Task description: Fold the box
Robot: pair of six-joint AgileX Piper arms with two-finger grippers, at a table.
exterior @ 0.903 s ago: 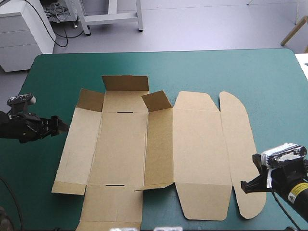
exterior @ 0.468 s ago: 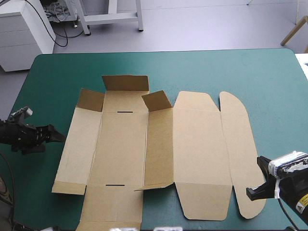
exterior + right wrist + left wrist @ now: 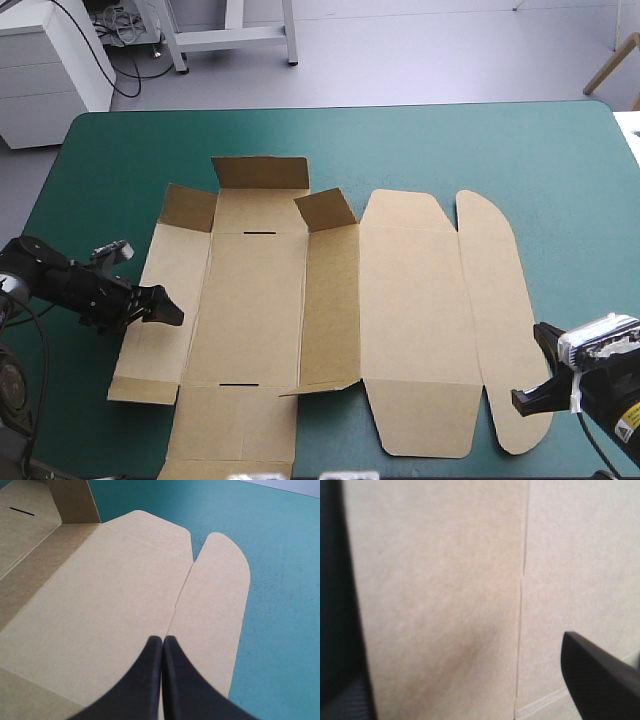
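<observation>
High view is showing the box (image 3: 255, 300) lying unfolded across the middle of the frame, most of it flat on the table (image 3: 520, 150). Three small flaps (image 3: 262, 173) at its far end, upper left of centre, are standing up (the rest is lying down). The wide lid (image 3: 410, 320) is lying flat right of centre, and the rounded flap (image 3: 495, 300) is lying flat beside it, towards the right of the frame.

The left gripper (image 3: 168, 313) is reaching in from the left of the frame, its tips sitting over the box's leftmost panel (image 3: 165, 270), between that panel's outer edge and inner crease. In the left wrist view its fingers (image 3: 600, 680) are standing wide apart with bare board filling the space between them. They are gripping nothing (whether they are touching the board I cannot tell).

The right gripper (image 3: 522, 398) is hanging at the lower right of the frame, its tips at the near end of the rounded flap. In the right wrist view its fingers (image 3: 145, 680) are pressing together in one pointed arch with nothing between them, pointing along the crease between lid and rounded flap. The two grippers are sitting well apart, at opposite sides of the box.
</observation>
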